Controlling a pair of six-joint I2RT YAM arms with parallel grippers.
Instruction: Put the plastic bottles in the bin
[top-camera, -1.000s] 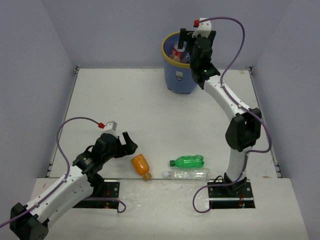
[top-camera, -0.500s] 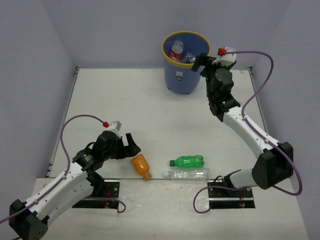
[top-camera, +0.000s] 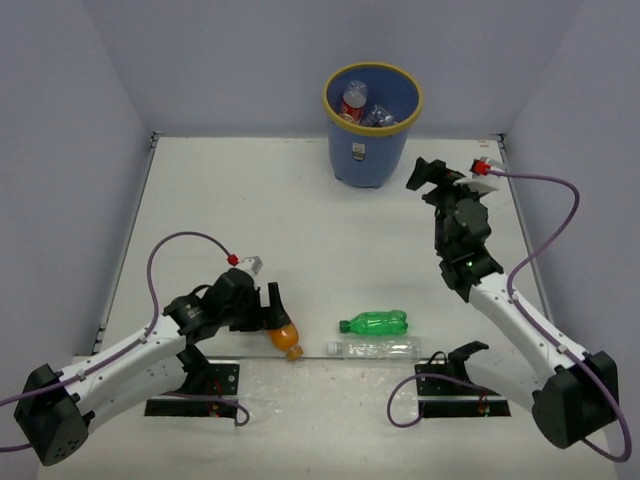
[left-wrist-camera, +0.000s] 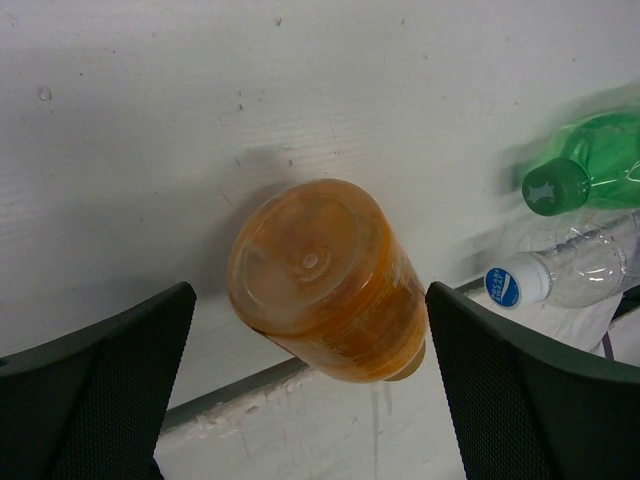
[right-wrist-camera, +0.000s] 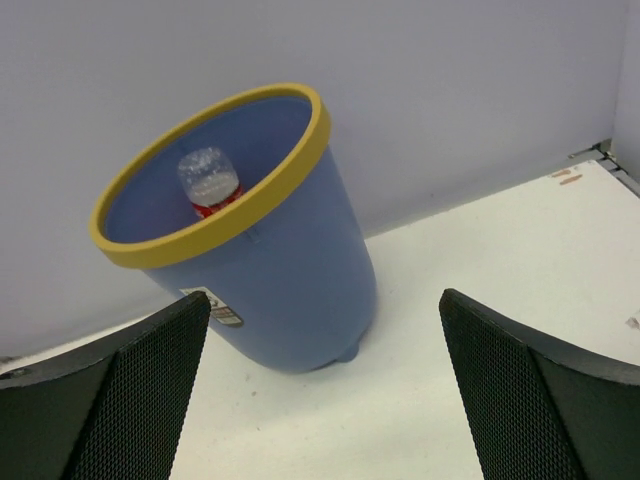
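We see a white, lightly scuffed bench (top-camera: 300, 230) enclosed on the left, far and right by plain pale-violet walls (top-camera: 230, 60).

The bin (top-camera: 368, 150) stands upright at the far edge, right of centre. It is round and blue with a yellow rim and a small white label. Inside it we see a red-labelled bottle (top-camera: 354, 104) among clear ones.

Three bottles lie on their sides near the near edge:
- orange bottle (left-wrist-camera: 325, 280), base towards the left wrist camera;
- green bottle (top-camera: 378, 322), green cap pointing left;
- clear bottle (top-camera: 378, 348), just nearer than the green one.

The left claw (top-camera: 268, 308) is spread, straddling the orange bottle. The right claw (top-camera: 428, 175) is spread and empty, right of the bin.
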